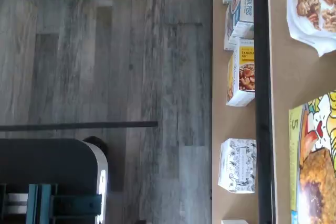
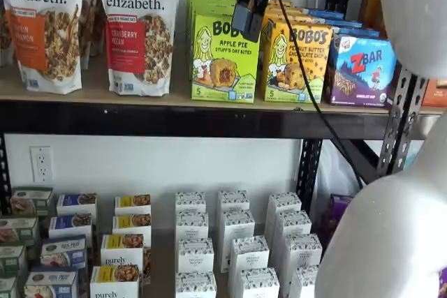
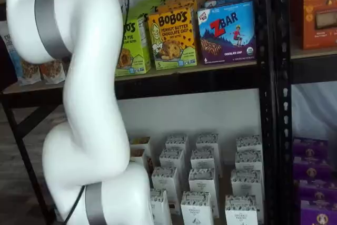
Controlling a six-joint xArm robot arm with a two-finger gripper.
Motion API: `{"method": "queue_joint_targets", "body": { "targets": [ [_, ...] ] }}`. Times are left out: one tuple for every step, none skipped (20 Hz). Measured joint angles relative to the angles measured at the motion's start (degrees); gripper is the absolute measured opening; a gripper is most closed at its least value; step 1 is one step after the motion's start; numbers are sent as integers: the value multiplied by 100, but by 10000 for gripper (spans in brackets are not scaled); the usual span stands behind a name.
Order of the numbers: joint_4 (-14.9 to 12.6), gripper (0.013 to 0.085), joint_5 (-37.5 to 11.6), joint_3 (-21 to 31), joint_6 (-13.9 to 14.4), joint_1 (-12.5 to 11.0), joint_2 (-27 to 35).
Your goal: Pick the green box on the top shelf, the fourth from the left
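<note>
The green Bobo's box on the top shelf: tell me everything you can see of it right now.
The green box is a lime-green carton printed "BOBO'S Apple Pie", with a cartoon blonde girl and a filled oat bite on its face. It stands upright at the front edge of the top shelf, heading a row of like green boxes behind it. The yellow-orange Bobo's box stands close on one side. The gripper hangs before its upper corner; contact cannot be judged.

Glossy cardboard green box (image 2: pixel 224 59), tan wooden top shelf (image 2: pixel 84 95), matt black metal beam (image 2: pixel 174 122)

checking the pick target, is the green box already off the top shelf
No, the green box stands on the top shelf, beside the yellow-orange Bobo's box.
</note>
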Motion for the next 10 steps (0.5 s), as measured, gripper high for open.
{"method": "queue_joint_targets", "body": {
  "targets": [
    [11, 850, -124, 81, -6, -2, -59],
    [42, 850, -426, 265, -21, -14, -203],
    [52, 850, -543, 308, -28, -22, -253],
    [50, 850, -565, 294, -29, -24, -254],
    [41, 850, -552, 256, -29, -27, -238],
    [42, 850, -542, 239, -29, -30, -232],
    [56, 850, -537, 227, -31, -37, -229],
    [92, 850, -531, 212, -34, -50, -222],
    [141, 850, -520, 189, -39, -67, -211],
    [198, 850, -506, 158, -44, -88, -197]
  ]
}}
